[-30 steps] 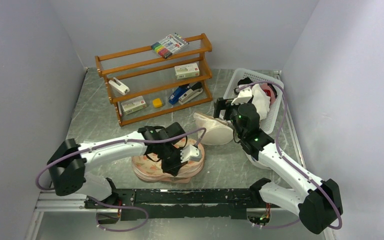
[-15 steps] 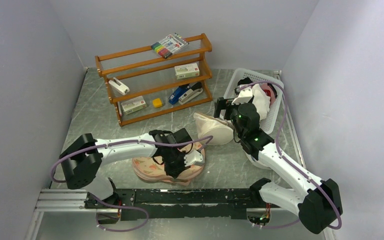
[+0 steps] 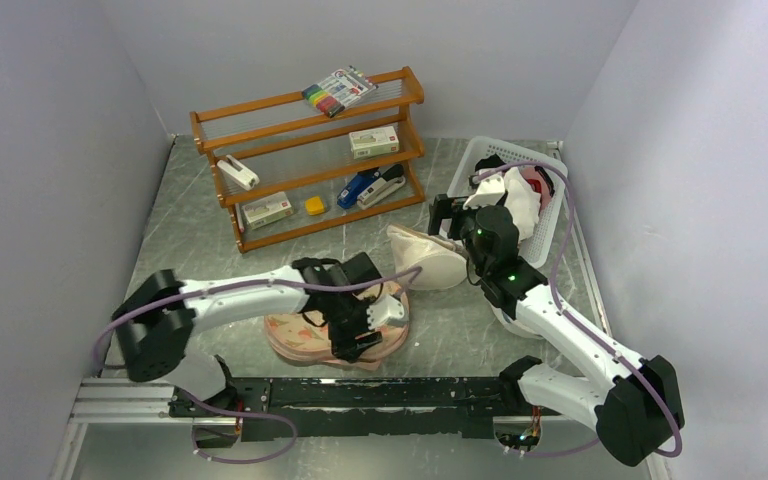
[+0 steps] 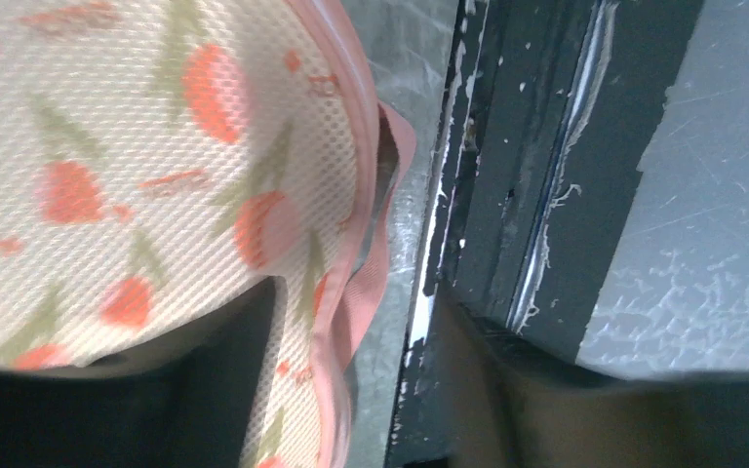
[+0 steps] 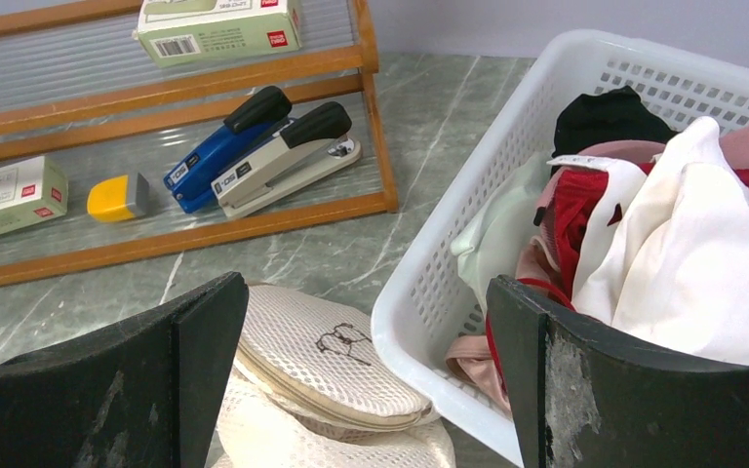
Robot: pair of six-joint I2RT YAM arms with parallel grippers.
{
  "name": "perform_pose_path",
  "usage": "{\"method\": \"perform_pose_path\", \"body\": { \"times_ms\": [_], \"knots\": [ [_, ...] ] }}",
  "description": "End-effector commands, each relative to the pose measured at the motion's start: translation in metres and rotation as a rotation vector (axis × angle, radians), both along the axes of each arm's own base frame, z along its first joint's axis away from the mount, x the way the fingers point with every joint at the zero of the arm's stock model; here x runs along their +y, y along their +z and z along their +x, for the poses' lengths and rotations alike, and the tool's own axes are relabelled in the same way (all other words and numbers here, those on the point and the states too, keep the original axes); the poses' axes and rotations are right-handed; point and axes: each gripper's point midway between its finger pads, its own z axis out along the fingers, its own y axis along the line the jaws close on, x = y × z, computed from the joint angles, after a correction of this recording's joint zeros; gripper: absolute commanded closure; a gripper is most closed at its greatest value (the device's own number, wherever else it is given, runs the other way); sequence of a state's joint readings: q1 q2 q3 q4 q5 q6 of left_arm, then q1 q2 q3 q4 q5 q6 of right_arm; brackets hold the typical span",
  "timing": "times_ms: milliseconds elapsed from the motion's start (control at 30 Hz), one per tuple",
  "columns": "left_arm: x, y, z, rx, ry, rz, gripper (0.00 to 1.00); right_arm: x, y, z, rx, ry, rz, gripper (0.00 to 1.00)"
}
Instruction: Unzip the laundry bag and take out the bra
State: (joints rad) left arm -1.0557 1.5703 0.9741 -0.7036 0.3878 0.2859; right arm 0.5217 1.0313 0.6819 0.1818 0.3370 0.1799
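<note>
**Top view.** Finding the laundry bag (image 3: 295, 335) lying flat at the near edge of the desk (image 3: 210, 230), with its long axis running left to right along the black rail (image 3: 410, 390). Placing the left claw (image 3: 358, 343) directly over its right-hand lobe, the rest of the case stretching away to the left, so taking the left arm as much the nearer. Placing the right claw (image 3: 442, 218) well apart, above the cream mesh cone (image 3: 430, 265) and beside the white basket (image 3: 520, 147).

**Left wrist view.** Seeing the left claw (image 4: 361, 322) with jaws standing partly apart, straddling the bag's pink rim (image 4: 351, 244) just beside the rail (image 4: 517, 195) and pinching nothing. Finding no zip pull here. Failing to make out the bra anywhere; possibly still lying inside the case.

**Right wrist view.** Seeing the right claw (image 5: 366, 288) with jaws spread wide and holding nothing, pointing between the cone (image 5: 332, 361) and the basket (image 5: 468, 195) of mixed cloth. Noting a small bra outline drawn on the cone. Noting red-tagged boxes (image 5: 219, 19) and two staplers (image 5: 283, 161) on the wooden rack (image 5: 156, 93), their print being too small to read.
</note>
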Motion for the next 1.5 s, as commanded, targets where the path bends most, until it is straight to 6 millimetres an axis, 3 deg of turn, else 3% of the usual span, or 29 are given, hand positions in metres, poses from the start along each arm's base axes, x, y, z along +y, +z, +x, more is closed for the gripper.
{"method": "perform_pose_path", "body": {
  "times_ms": [0,200,367,600,700,867,1067,1300,1467],
  "knots": [
    [-0.017,0.060,0.026,-0.114,0.052,-0.236,0.02,-0.005,0.005,0.000,-0.026,-0.015,0.014,0.06],
    [-0.026,0.151,0.068,-0.308,0.166,-0.580,0.00,0.000,0.005,-0.001,-0.025,0.016,0.029,0.06],
    [-0.011,0.216,0.129,-0.660,0.422,-0.764,0.01,0.011,0.008,-0.004,-0.017,0.076,0.061,0.06],
    [0.043,0.315,0.206,-0.980,0.860,-0.939,0.01,0.019,0.011,-0.014,0.019,0.127,0.113,0.01],
    [0.075,0.350,0.227,-1.047,1.044,-1.006,0.02,0.018,0.023,-0.023,0.002,0.149,0.121,0.00],
    [0.122,0.394,0.218,-1.167,1.135,-1.169,0.02,0.012,0.069,-0.043,-0.106,0.194,0.131,0.00],
    [0.158,0.408,0.180,-1.298,1.118,-1.243,0.02,-0.002,0.133,-0.070,-0.259,0.215,0.130,0.00],
    [0.176,0.417,0.155,-1.382,1.087,-1.269,0.02,-0.027,0.191,-0.083,-0.322,0.134,0.125,0.00],
    [0.166,0.412,0.158,-1.368,1.028,-1.238,0.02,-0.024,0.201,-0.082,-0.326,0.142,0.131,0.00]
  ]
}}
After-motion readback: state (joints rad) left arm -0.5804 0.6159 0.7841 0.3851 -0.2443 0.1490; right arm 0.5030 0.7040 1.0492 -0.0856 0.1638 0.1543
